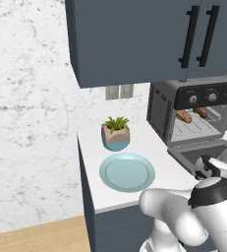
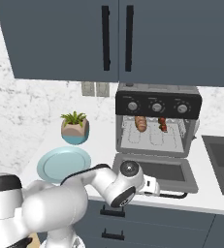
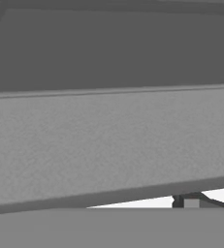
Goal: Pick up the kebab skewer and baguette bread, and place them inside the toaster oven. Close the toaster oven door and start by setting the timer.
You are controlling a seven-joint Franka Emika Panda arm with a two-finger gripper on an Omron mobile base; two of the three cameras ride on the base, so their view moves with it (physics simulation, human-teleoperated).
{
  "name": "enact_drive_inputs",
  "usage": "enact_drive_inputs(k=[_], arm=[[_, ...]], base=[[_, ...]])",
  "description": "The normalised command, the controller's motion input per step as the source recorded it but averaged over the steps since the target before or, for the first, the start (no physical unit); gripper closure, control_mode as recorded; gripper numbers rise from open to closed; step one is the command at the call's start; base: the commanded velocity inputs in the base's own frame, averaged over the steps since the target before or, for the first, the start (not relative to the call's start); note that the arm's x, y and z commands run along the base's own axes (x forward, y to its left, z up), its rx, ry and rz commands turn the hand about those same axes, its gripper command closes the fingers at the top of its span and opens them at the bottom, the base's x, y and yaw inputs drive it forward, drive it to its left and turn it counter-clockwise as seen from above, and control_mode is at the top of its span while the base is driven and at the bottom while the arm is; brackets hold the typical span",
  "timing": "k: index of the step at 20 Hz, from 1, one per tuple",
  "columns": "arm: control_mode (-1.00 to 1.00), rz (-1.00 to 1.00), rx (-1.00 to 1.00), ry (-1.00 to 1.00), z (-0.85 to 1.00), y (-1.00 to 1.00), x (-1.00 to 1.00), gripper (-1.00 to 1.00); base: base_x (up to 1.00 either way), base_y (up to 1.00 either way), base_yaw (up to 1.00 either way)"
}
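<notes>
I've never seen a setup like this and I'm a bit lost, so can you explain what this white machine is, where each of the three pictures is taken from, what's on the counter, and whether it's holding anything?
The white machine is a robot arm on a base that can drive, in a computer-rendered kitchen. Two pictures come from cameras on that base, behind the arm to its left and right. The third comes from a camera on the hand, pressed close to a grey surface.

On the white counter stand a toaster oven with its door dropped open, an empty light blue plate and a small potted plant. Inside the oven, on the rack, lie the baguette bread and the kebab skewer.

The gripper sits low by the front edge of the open door. It is open and holds nothing.
</notes>
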Motion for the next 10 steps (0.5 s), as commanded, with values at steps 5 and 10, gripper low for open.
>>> enact_drive_inputs(k=[5,10], arm=[[-1.00,-0.04,0.00,0.00,0.00,0.00,-0.15,-1.00],[-1.00,-0.04,0.00,0.00,0.00,0.01,-0.08,-1.00]], base=[[0.00,0.00,0.00],[0.00,0.00,0.00]])
